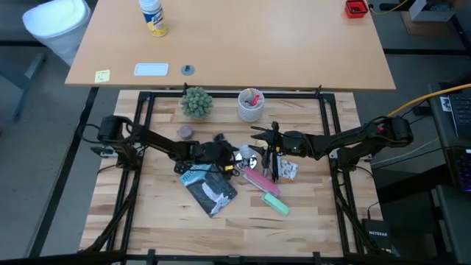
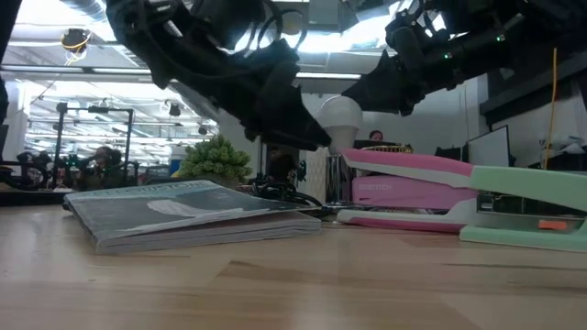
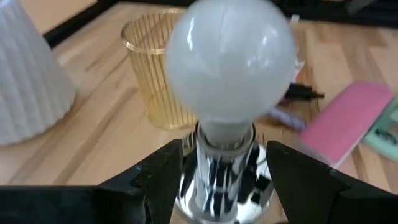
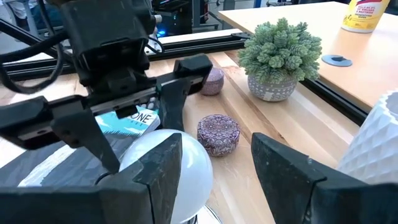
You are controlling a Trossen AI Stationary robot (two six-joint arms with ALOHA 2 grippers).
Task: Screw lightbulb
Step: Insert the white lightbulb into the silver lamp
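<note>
Two arms meet at mid-table over the lightbulb (image 3: 230, 68), which stands upright, its long axis vertical, glass globe on top and metal base below. The left gripper (image 3: 225, 171) has its fingers part open around the silvery base, one on each side, with the base resting on the wood. The right gripper (image 4: 211, 168) sits directly across, just beside the globe: in the right wrist view its two fingers are spread, and the white globe shows against the inner face of one finger, not yet clearly between both. Whether they touch the glass cannot be told. The right gripper is the one placed for the twisting hold, and the turn would run about the bulb's vertical axis.

In the high view the bulb (image 1: 247, 153) lies between the two grippers, with a book (image 1: 210, 188) near the left arm and a pink and green stapler (image 1: 268, 193) near the right. The butcher-block table (image 1: 162, 213) is crowded there. Farther back stand a small potted plant (image 1: 196, 102) and a white cup (image 1: 251, 105). A ribbed amber glass (image 3: 152, 74) stands just behind the bulb. The room beyond is an open lab under ceiling lights.
</note>
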